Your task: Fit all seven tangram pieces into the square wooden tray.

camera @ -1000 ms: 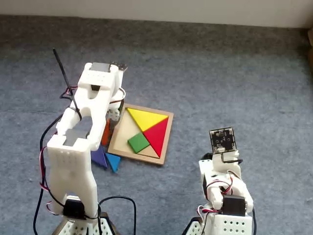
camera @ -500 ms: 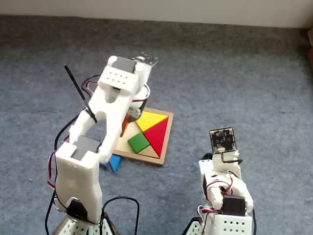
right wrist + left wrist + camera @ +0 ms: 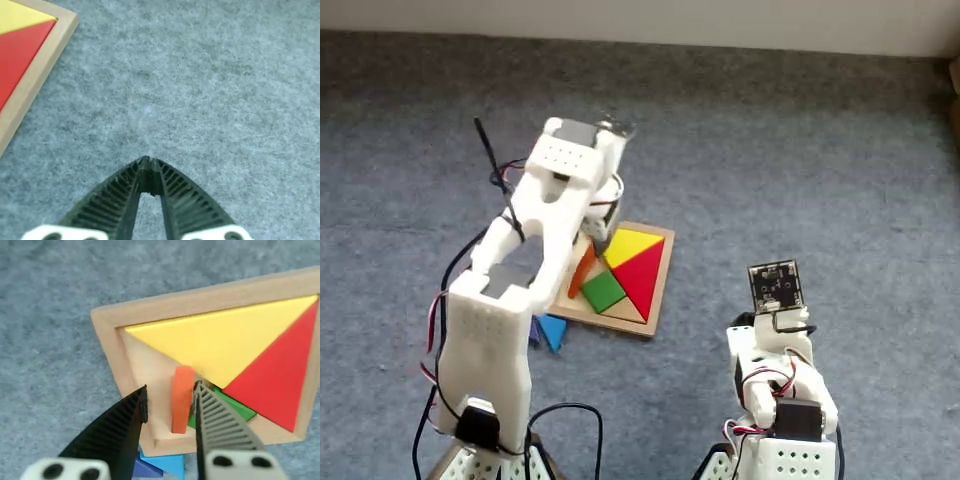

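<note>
The work surface is being covered from edge to edge by a grey carpet (image 3: 800, 150), and a strip of pale wall (image 3: 640, 15) is being shown along its far side.

The wooden tray (image 3: 656, 292) is being kept flat on the carpet, between the two arms and nearer the left one. Three pieces are being held flat inside it: a yellow triangle (image 3: 630, 243) along the far side, a red triangle (image 3: 642, 275) against the side towards the right arm, and a green square (image 3: 603, 291) beside the red one. Bare wood is being left exposed in the remaining part of the tray. A blue triangle (image 3: 551, 330) and a purple piece (image 3: 534, 328) are being left on the carpet just outside the tray's near corner, under the left arm.

The left gripper (image 3: 170, 390) is being held over the bare part of the tray with its jaws moderately parted. The orange piece (image 3: 182, 399) is being stood on edge between them. It is close against the grey finger and a clear gap is being left to the dark one. Whether the grey finger is touching it cannot be told.

The right gripper (image 3: 148, 160) is being held low over the carpet, well apart from the tray, with its fingertips pressed together on nothing.
</note>
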Tool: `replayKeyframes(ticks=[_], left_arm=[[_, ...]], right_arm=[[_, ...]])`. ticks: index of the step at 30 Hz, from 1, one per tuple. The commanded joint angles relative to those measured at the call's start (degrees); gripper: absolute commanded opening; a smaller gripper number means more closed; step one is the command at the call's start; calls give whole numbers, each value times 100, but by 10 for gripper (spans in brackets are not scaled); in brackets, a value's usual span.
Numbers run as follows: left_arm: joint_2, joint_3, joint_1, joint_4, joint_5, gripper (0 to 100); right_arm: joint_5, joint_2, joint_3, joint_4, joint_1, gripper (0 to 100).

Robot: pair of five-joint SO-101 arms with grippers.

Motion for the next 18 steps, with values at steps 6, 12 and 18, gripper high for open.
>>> replayKeyframes(ticks=[6,12,18], left_arm=[[-13,-479,-558,-53,-35,168],[-57,-514,-629,-18,-35,168],[-75,-514,-585,18,-35,168]], right_arm=[[70,-57,532,22,75,6],[70,-57,532,22,75,6],[70,-57,532,22,75,6]])
